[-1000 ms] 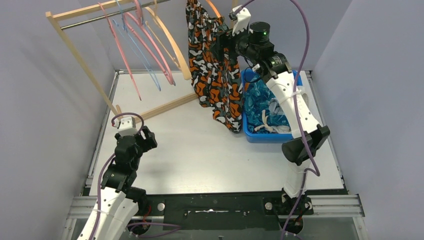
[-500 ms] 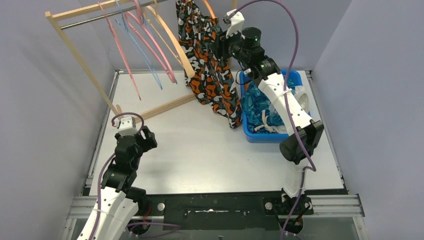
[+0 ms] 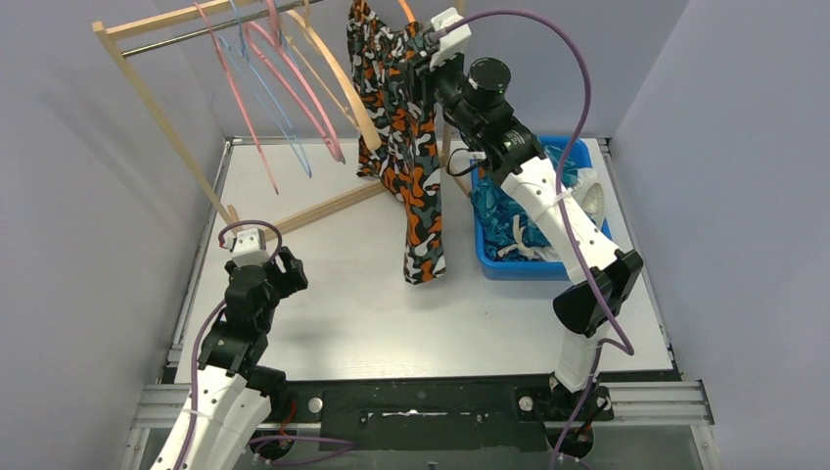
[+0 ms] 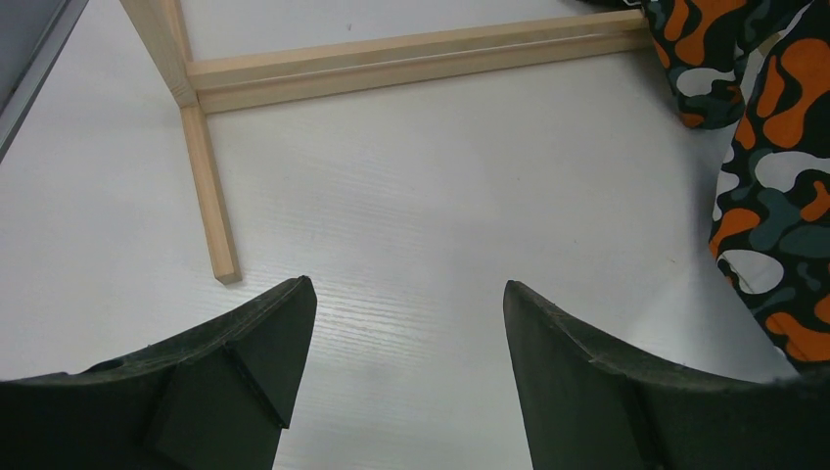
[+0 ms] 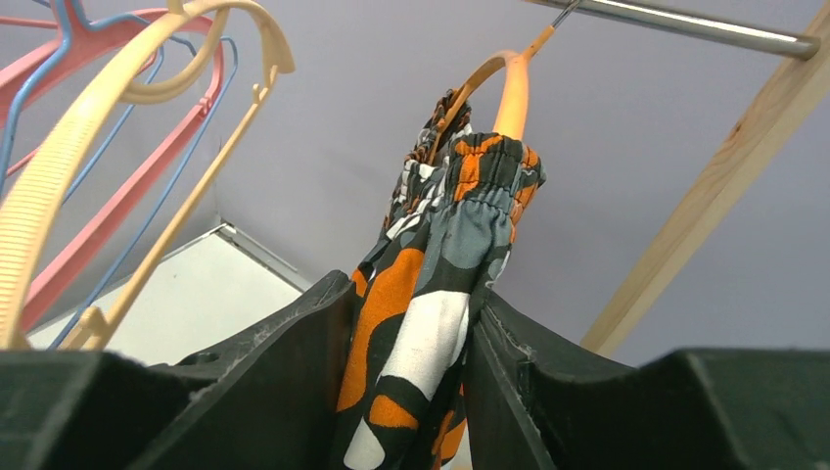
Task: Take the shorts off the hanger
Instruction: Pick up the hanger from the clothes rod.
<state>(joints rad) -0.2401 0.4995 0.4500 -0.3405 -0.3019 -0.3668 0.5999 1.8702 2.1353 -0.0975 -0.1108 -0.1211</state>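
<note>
Right wrist view: our right gripper is clamped on the camouflage shorts just under the waistband, which loops over the orange hanger directly above the jaws. Their long axis hangs straight down, and our left gripper, jaws apart, hovers far off.

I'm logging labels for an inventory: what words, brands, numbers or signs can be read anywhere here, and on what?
None readable: no words, numbers or logos show on the camouflage shorts, the hangers, the blue bin or the wooden rack in any view.
</note>
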